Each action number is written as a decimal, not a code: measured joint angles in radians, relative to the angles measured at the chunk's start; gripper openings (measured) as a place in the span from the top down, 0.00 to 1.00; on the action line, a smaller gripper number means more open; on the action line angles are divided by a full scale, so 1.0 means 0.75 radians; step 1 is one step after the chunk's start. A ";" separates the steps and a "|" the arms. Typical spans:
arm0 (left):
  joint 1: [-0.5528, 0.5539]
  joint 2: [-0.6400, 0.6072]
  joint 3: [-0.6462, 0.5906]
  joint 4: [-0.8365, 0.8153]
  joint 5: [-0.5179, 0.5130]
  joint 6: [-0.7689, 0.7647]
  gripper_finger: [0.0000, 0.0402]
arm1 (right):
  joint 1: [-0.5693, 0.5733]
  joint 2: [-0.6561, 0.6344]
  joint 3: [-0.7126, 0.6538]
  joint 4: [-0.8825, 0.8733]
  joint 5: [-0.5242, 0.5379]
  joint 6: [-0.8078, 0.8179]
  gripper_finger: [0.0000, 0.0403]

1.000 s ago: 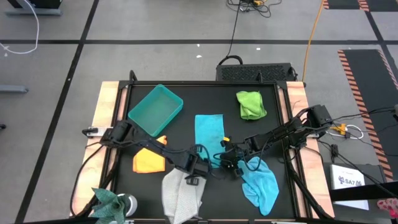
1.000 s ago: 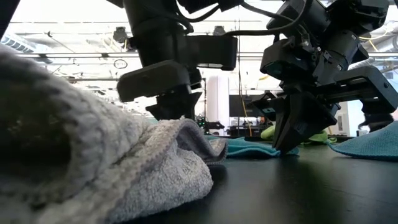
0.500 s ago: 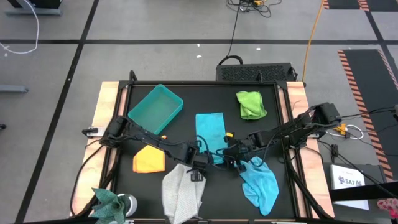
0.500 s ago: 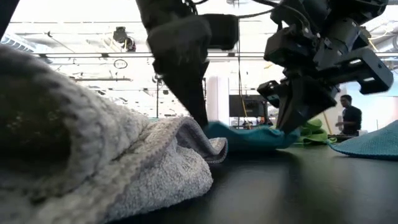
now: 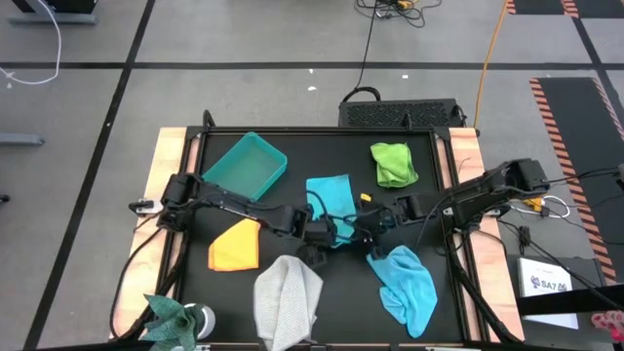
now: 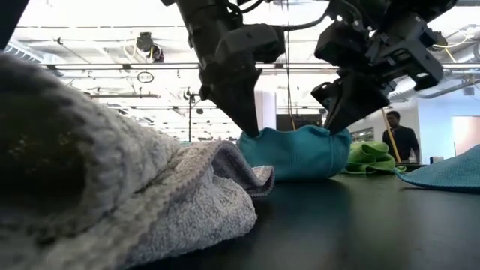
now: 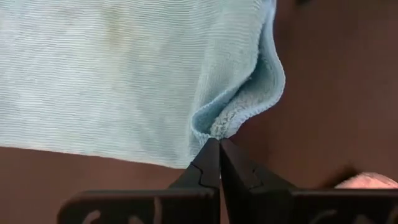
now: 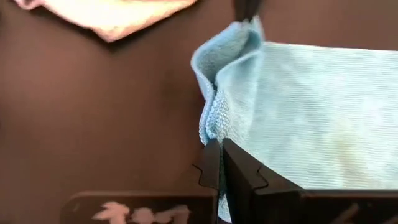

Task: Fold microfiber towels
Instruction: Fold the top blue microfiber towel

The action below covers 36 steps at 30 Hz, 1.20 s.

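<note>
On the black table [image 5: 190,292], going left to right in the high view: an orange-yellow towel [image 5: 235,246] lies flat near the left edge, with the teal bin [image 5: 244,173] behind it. A light grey towel [image 5: 288,304] lies crumpled at the front edge; in the low view it fills the near left and hides most of the table behind it.

In the middle, the teal towel [image 5: 330,194] is lifted at its near edge by both grippers. The left gripper [image 5: 320,234] is clamped on one near corner; its wrist view shows the two fingers [image 7: 211,168] pressed together with a small fold of teal towel [image 7: 124,74] pinched at their tips. The right gripper [image 5: 363,225] is likewise closed on the other near corner, the cloth bunched between its fingers [image 8: 233,174]. In the low view the teal towel [image 6: 294,152] hangs between the two grippers as a raised hump, its lower edge touching the table; how much of it is folded over cannot be told from there.

The lime green towel [image 5: 393,164] sits bunched at the back right, half hidden behind the teal towel in the low view. The light blue towel [image 5: 408,288] lies rumpled at the front right, cut off at the edge of the low view.

A person [image 6: 397,142] stands in the room far behind.
</note>
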 joint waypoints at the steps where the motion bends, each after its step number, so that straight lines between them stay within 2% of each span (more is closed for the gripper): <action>1: 0.007 0.000 0.000 0.001 -0.008 -0.004 1.00 | -0.016 -0.011 0.000 -0.013 0.000 -0.006 1.00; 12: 0.103 -0.032 0.001 -0.004 -0.033 -0.023 1.00 | -0.220 -0.026 0.001 -0.042 -0.033 -0.120 1.00; 16: 0.150 -0.056 0.001 -0.010 -0.080 -0.022 1.00 | -0.291 -0.027 0.001 -0.032 -0.067 -0.158 1.00; 25: 0.247 -0.084 0.001 -0.034 -0.090 -0.022 1.00 | -0.436 -0.027 0.001 0.035 -0.102 -0.237 1.00; 29: 0.277 -0.084 0.001 -0.038 -0.092 -0.022 1.00 | -0.506 -0.027 0.001 0.048 -0.165 -0.252 1.00; 36: 0.326 -0.084 0.001 -0.039 -0.100 -0.038 1.00 | -0.580 -0.026 0.045 0.063 -0.169 -0.320 1.00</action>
